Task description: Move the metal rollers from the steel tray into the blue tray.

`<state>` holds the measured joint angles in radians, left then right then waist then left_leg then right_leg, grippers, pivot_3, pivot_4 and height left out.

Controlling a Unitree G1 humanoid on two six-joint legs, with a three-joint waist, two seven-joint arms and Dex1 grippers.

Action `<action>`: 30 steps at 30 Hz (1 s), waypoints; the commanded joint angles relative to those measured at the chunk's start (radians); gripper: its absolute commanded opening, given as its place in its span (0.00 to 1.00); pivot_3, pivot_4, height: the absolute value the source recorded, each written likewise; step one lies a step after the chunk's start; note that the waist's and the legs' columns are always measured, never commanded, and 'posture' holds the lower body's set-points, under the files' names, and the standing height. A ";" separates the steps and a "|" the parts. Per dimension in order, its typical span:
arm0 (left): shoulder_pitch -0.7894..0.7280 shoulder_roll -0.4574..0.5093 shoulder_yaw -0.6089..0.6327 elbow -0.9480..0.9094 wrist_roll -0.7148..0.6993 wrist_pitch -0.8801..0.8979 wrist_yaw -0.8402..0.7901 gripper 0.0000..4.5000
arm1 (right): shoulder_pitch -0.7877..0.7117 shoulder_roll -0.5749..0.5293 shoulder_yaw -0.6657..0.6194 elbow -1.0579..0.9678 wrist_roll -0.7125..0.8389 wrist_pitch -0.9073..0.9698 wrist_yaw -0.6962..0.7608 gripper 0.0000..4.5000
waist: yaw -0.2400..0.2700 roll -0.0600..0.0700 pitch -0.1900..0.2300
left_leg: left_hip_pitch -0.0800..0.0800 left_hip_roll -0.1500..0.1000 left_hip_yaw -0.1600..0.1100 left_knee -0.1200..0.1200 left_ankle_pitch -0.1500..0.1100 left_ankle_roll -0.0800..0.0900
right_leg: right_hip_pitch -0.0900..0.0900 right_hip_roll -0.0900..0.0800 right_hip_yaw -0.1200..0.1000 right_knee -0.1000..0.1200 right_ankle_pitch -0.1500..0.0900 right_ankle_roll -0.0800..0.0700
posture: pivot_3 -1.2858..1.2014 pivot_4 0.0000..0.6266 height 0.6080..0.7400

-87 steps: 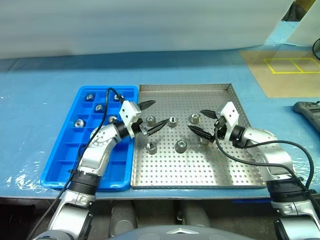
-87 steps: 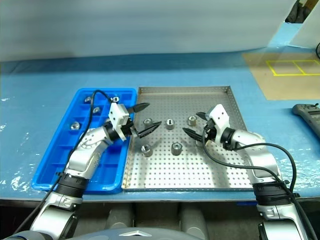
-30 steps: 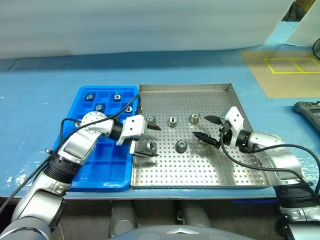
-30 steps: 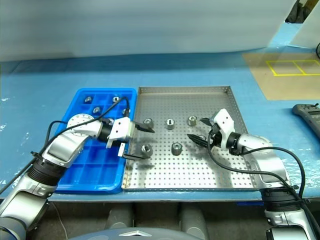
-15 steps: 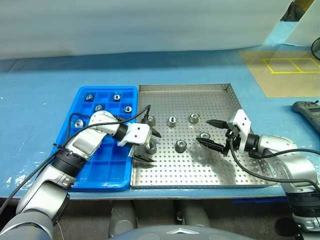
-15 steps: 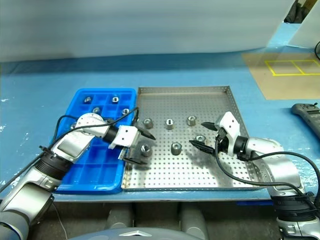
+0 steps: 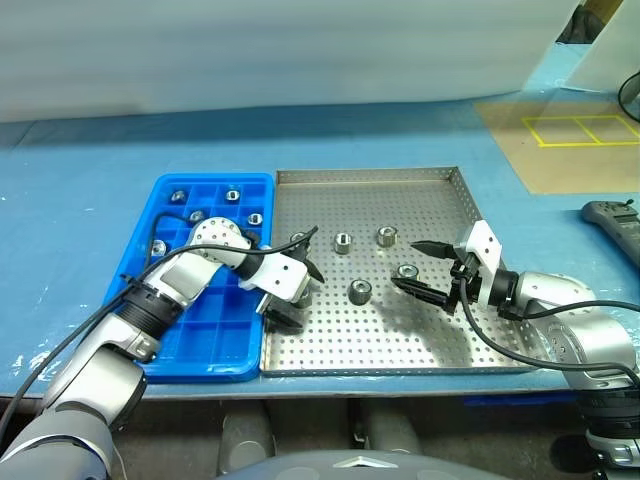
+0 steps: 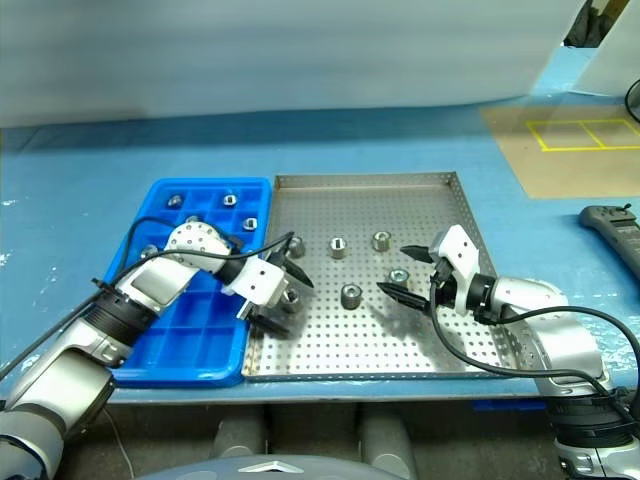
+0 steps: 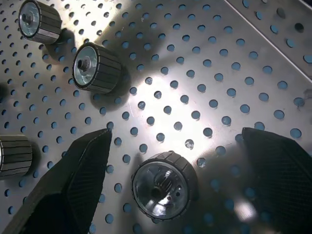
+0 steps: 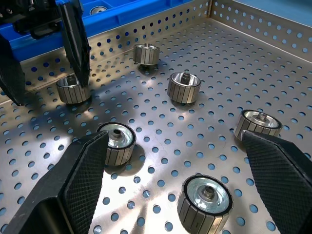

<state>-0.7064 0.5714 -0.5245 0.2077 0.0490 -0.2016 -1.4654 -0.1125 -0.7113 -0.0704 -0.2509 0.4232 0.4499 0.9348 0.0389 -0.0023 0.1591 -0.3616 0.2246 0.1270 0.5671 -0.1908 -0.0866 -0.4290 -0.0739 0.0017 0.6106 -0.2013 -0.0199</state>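
The steel tray (image 7: 370, 180) lies at the centre with several metal rollers on its perforated floor: three in a back row (image 7: 342, 241), three nearer the front. My left gripper (image 7: 298, 295) is open and points down by the tray's left edge. It straddles one roller (image 9: 158, 183), with its fingers (image 9: 73, 185) clear on both sides. My right gripper (image 7: 403, 263) is open too, low over the tray's right half. Another roller (image 10: 204, 199) stands between its spread fingers (image 10: 73, 185), untouched. The blue tray (image 7: 190, 345) on the left holds several rollers (image 7: 232, 195) in its back compartments.
A black handheld device (image 7: 615, 215) lies at the right edge of the blue table cover. A tan mat with yellow tape lines (image 7: 575, 130) sits at the back right. A white wall (image 7: 280, 50) closes the far side.
My left gripper turned downward and sank from over the back-left rollers to around the front-left roller. My right gripper drew back to the right, uncovering the roller by its tips.
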 commanded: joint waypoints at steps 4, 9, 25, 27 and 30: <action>-0.090 0.018 -0.050 0.042 0.070 -0.008 -0.069 1.00 | -0.014 0.005 -0.017 -0.022 0.010 -0.026 -0.005 0.99 | 0.000 0.000 0.000 | 0.001 0.000 0.000 0.000 0.001 0.000 | 0.000 0.000 0.000 0.001 0.000 0.000 | 0.47 0.24 1.00; -0.115 0.019 -0.068 0.050 0.096 -0.018 -0.080 1.00 | -0.010 0.012 -0.014 -0.020 0.008 -0.029 -0.010 0.99 | 0.000 0.000 0.000 | 0.001 0.000 0.000 0.000 0.001 0.000 | 0.000 0.000 0.000 0.001 0.000 -0.001 | 0.47 0.24 1.00; -0.122 0.016 -0.126 0.051 0.227 -0.057 -0.055 0.32 | -0.028 0.029 -0.002 -0.022 0.011 -0.024 -0.029 1.00 | 0.000 0.000 0.000 | 0.001 0.000 0.000 -0.002 0.002 -0.001 | 0.000 0.000 0.000 0.000 0.001 -0.001 | 0.47 0.24 1.00; -0.125 0.008 -0.125 0.055 0.232 -0.059 -0.052 0.18 | -0.031 0.033 -0.001 -0.023 0.011 -0.022 -0.030 1.00 | 0.002 0.000 0.000 | 0.001 0.000 0.000 -0.002 0.002 -0.001 | 0.000 0.000 0.000 0.000 0.001 -0.001 | 0.47 0.24 1.00; -0.130 -0.005 -0.121 0.066 0.247 -0.067 -0.029 0.01 | -0.033 0.037 -0.002 -0.026 0.012 -0.019 -0.032 1.00 | 0.004 0.001 0.000 | 0.000 0.000 0.000 -0.002 0.002 -0.001 | 0.000 0.000 0.000 -0.001 0.001 -0.001 | 0.47 0.24 1.00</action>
<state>-0.8296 0.5683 -0.6388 0.2563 0.2662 -0.2591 -1.5157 -0.1364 -0.6776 -0.0644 -0.2507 0.4225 0.4374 0.9037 0.0432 -0.0017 0.1588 -0.3612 0.2242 0.1271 0.5652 -0.1890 -0.0875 -0.4288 -0.0739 0.0016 0.6093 -0.2006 -0.0211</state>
